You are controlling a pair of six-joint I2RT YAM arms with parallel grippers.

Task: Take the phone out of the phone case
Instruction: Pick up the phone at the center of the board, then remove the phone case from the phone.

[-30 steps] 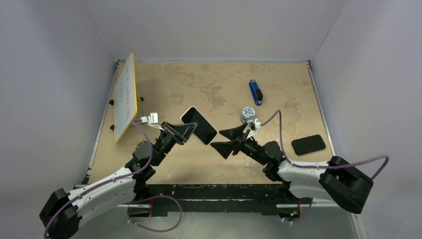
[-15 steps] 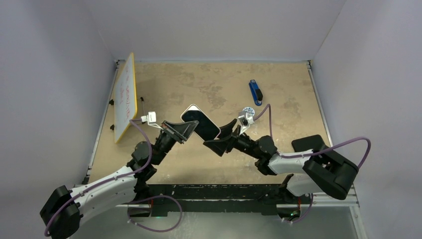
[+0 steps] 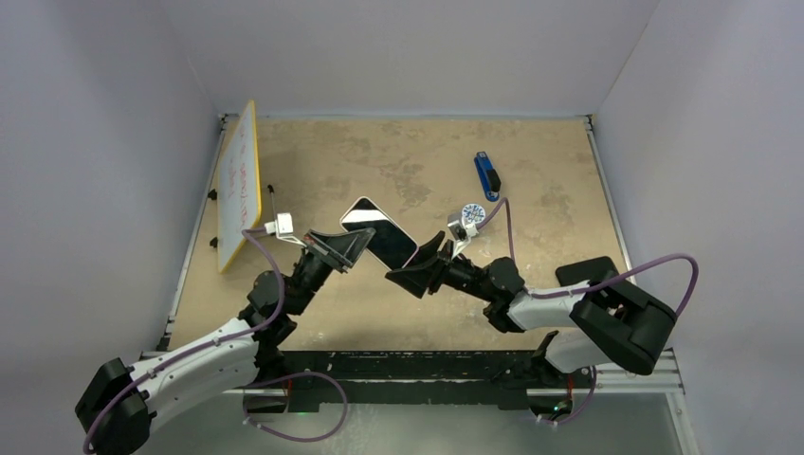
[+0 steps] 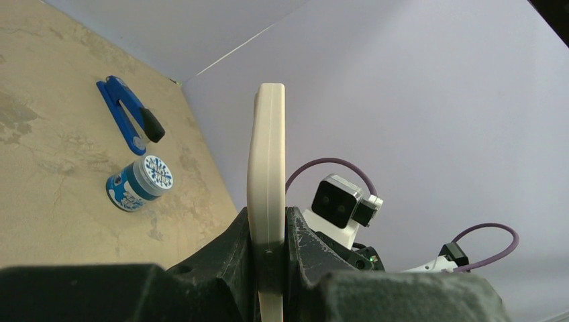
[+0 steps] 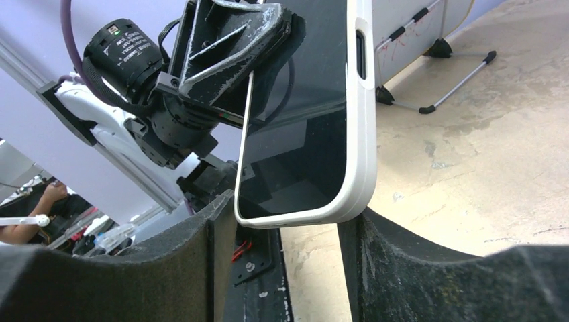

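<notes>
2 grippers now meet at the phone (image 3: 379, 232). 1 second ago the right gripper (image 3: 422, 265) hung close by at 4 o'clock of it. It has since slid in, and its spread jaws now straddle the phone's near end, with no squeeze visible yet. The left gripper (image 3: 346, 248), at 8 o'clock of the phone, is clamped across the case (image 4: 266, 168) and holds it tilted, clear of the table (image 3: 379, 313). I judge that the removal itself has not begun; the right jaws must first close or pry at an edge. The phone sits fully inside: a dark glossy screen in a thick white rim with rounded corners and 1 side slot, probably a snug shell. Farther off, at 2 o'clock, stands a blue tin (image 3: 471, 216).
</notes>
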